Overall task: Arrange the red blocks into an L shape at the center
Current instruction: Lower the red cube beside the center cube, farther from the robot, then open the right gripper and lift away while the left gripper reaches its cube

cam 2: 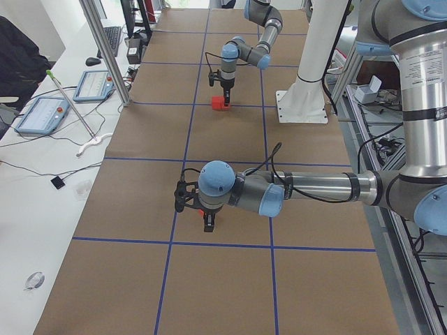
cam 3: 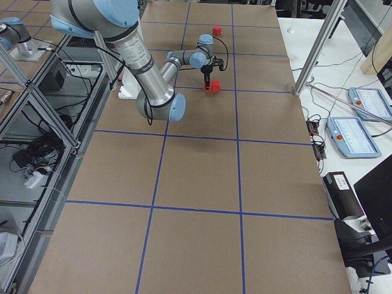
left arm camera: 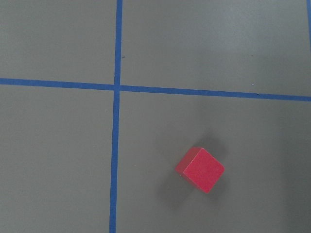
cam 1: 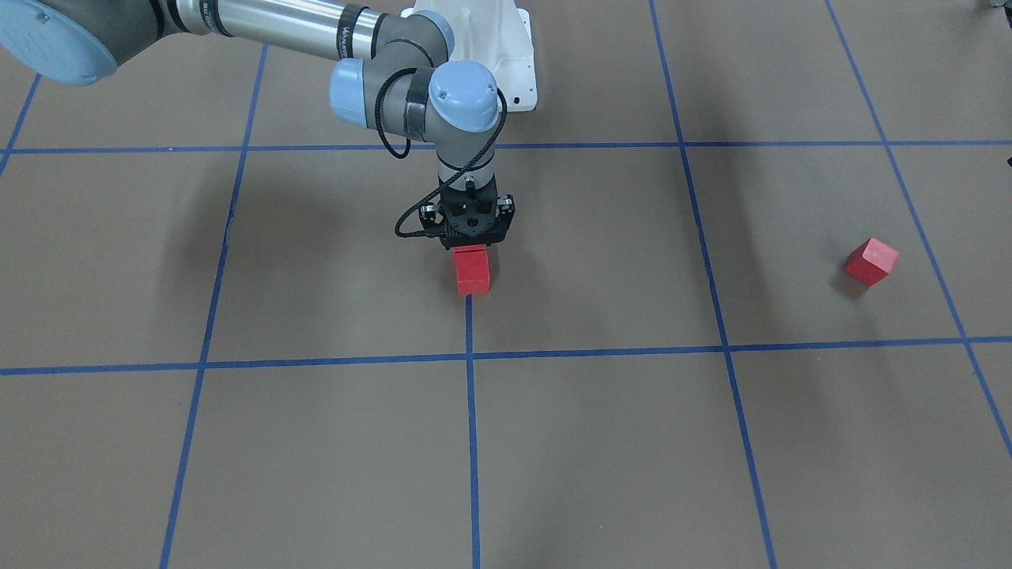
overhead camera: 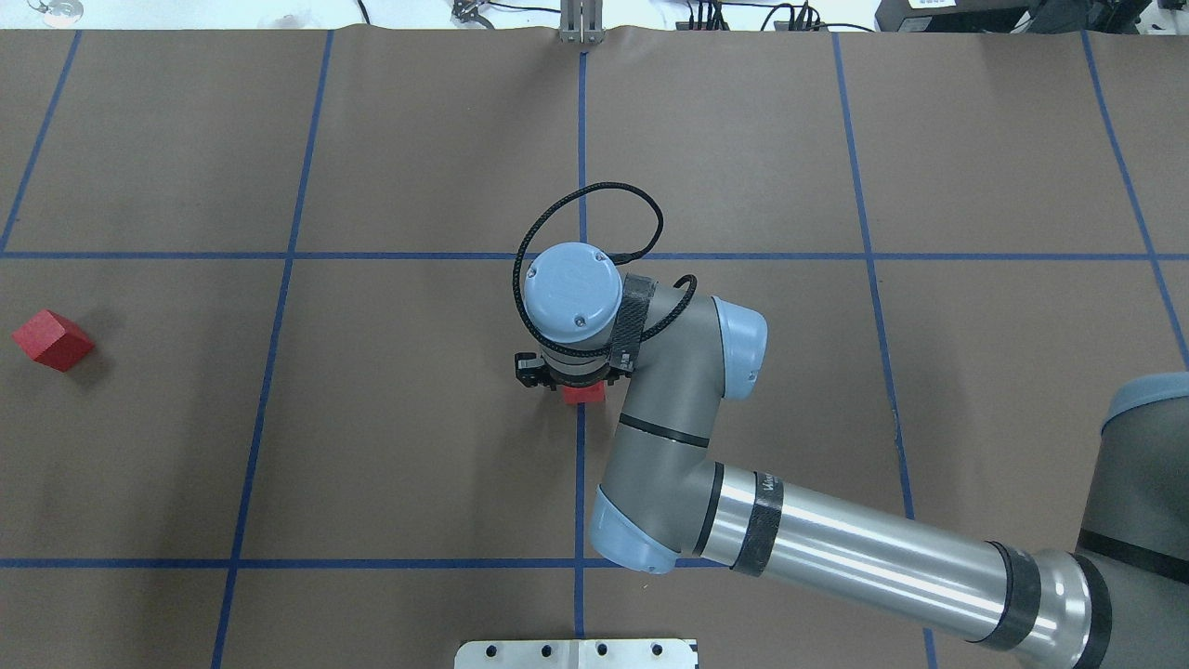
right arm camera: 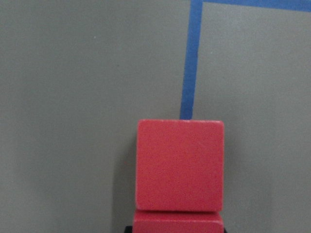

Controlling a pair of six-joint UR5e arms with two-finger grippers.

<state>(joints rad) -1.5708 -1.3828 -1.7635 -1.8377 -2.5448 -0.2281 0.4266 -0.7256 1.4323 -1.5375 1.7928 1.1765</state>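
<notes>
- Worktop: the brown matte paper worktop [cam 1: 316,261] is flat and crossed by thin blue tape grid lines [cam 1: 472,411]. In the overhead view, a white metal base plate [overhead camera: 576,653] sits at its near edge.
- Centre: a first small matte red cube [cam 1: 473,275], plain-faced and sharp-edged, sits on the middle tape line. It lies between two cross lines and is squared to the grid.
- A second red cube [right arm camera: 178,221] touches it face to face on the robot's side, directly under the right tool [cam 1: 472,241]. The two cubes form a straight pair along the line.
- Right tool: it points straight down at the second cube. The wrist and the cube mostly hide its fingers, so I cannot tell whether they are spread or pinching.
- Clearance: bare worktop lies on both sides of the pair and toward the operators' side.
- A third red cube [overhead camera: 53,340] rests well apart on the robot's left. It is turned diagonal to the grid, inside a square and clear of the tape.
- Left tool [cam 2: 208,223]: it hangs above the worktop close to the third cube. It appears only in a side view, so I cannot tell its state.
</notes>
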